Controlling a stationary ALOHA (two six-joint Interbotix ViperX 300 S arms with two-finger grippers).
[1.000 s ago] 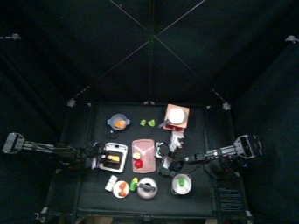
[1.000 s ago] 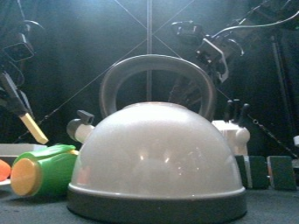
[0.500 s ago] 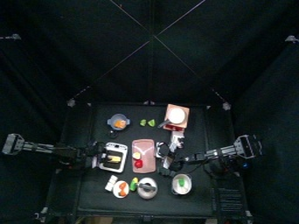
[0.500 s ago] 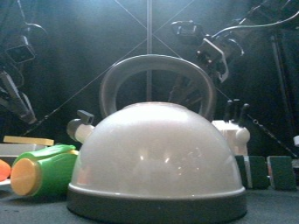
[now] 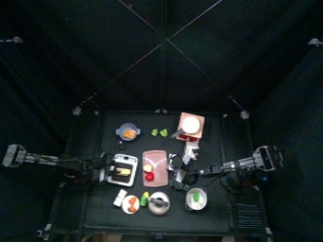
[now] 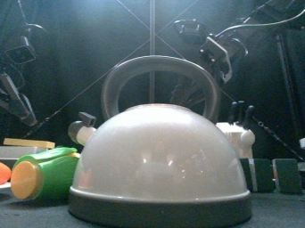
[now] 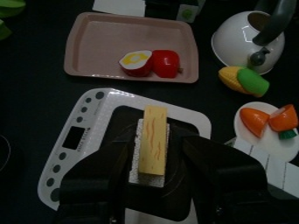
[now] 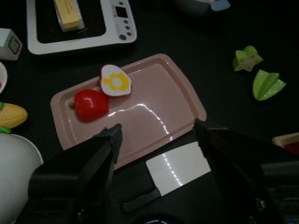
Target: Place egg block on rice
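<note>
Currently the egg block (image 7: pixel 155 140) lies on the rice (image 7: pixel 138 150), left gripper (image 7: pixel 158 179) fingers spread around it. Right gripper (image 8: pixel 158 157) fingers stand spread. Careless retraction could dislodge the block.

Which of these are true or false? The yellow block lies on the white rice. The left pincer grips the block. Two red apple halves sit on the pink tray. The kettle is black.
1. True: the yellow egg block lies on the rice.
2. False: the left pincer is open, not gripping.
3. True: the two red apple halves sit on the pink tray.
4. False: the kettle is white.
</note>
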